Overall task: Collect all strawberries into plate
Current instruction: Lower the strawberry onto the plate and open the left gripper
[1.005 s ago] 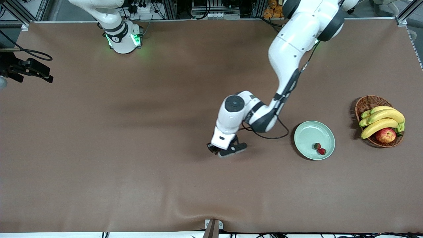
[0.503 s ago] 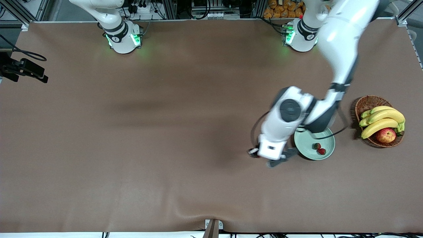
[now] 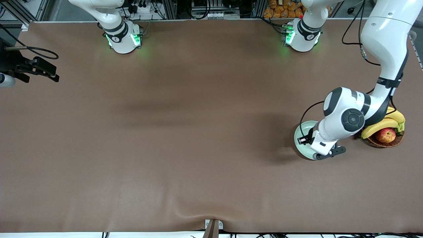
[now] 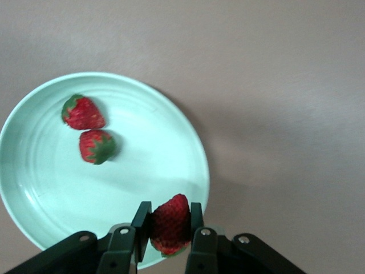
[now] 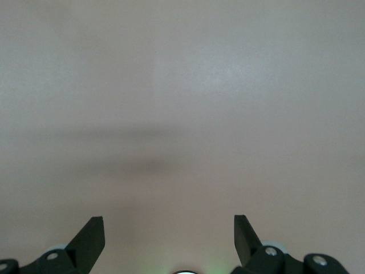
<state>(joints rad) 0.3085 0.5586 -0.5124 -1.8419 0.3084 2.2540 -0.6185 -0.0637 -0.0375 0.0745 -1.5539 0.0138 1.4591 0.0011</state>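
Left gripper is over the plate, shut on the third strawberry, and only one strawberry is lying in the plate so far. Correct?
Not quite. Two strawberries lie in the plate, not one; the left wrist view shows both. The rest holds: the left gripper is over the plate, shut on the third strawberry.

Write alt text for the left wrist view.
The left gripper holds a red strawberry over the rim of a pale mint-green plate, where two more strawberries already lie side by side.

brown table (image 3: 185, 132), wicker basket (image 3: 380, 142), bananas (image 3: 380, 127), apple (image 3: 386, 135)
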